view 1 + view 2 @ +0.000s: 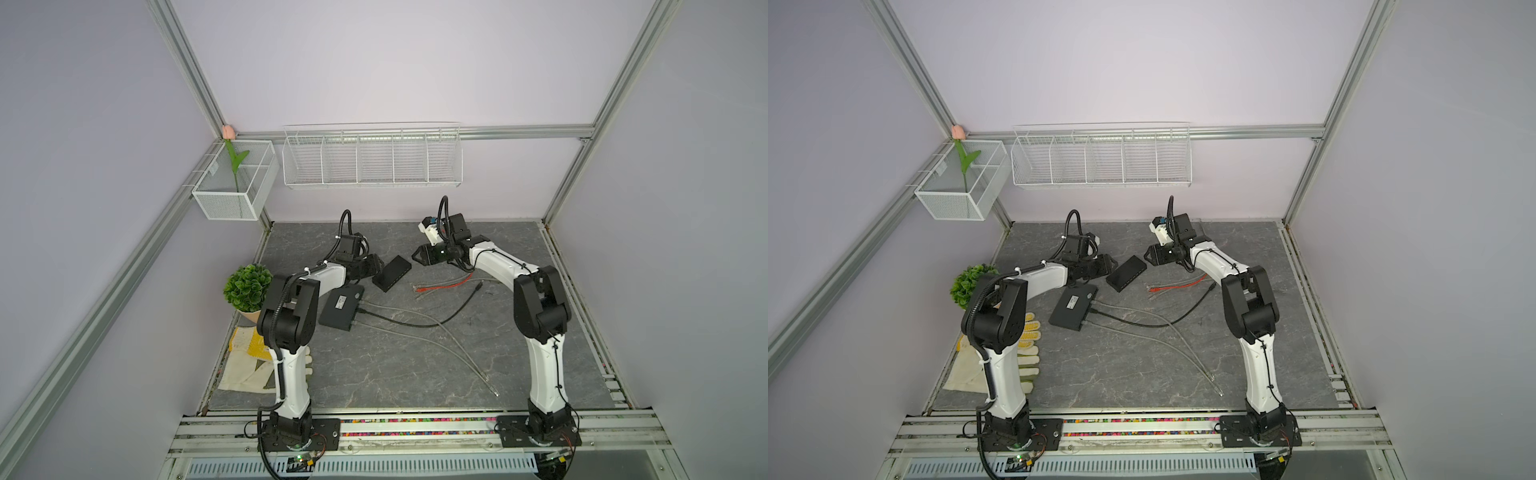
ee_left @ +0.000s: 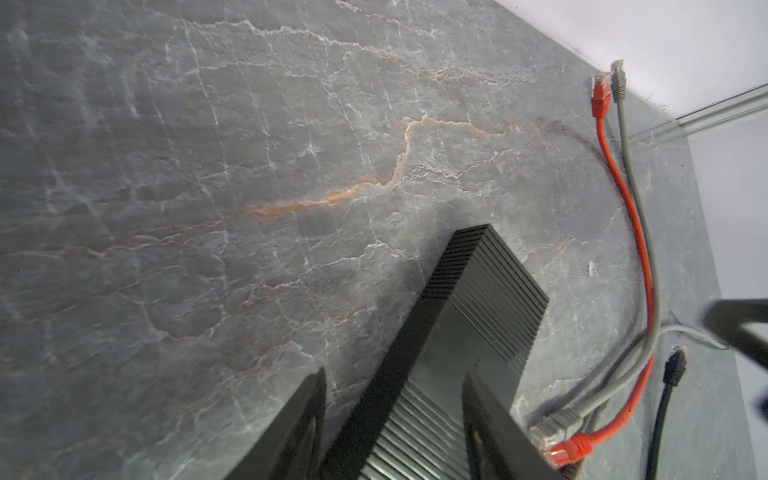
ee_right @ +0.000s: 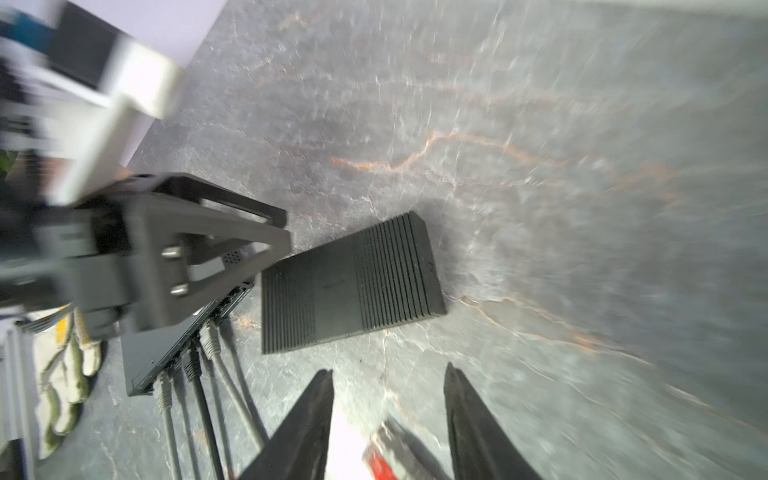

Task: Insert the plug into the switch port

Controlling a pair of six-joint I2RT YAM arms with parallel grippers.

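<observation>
A small black ribbed switch (image 1: pixel 392 272) (image 1: pixel 1126 272) lies on the grey stone table. Its ports do not show. My left gripper (image 1: pixel 378 266) (image 2: pixel 395 372) is open and straddles the switch's (image 2: pixel 478 316) near end. A strip of floor shows between one finger (image 2: pixel 299 428) and the switch's side. My right gripper (image 1: pixel 415 255) (image 3: pixel 389 370) hovers open beside the switch's (image 3: pixel 353 286) far end, holding nothing. A red plug (image 1: pixel 417 289) (image 2: pixel 569 451) and a grey plug (image 2: pixel 552 424) lie on the table below it, blurred in the right wrist view.
A larger black switch (image 1: pixel 340 307) with cables plugged in sits under my left arm. A black cable's plug (image 1: pixel 480 284) lies to the right. A potted plant (image 1: pixel 248 286) and gloves (image 1: pixel 249 361) are at the left. A white wire basket hangs at the back.
</observation>
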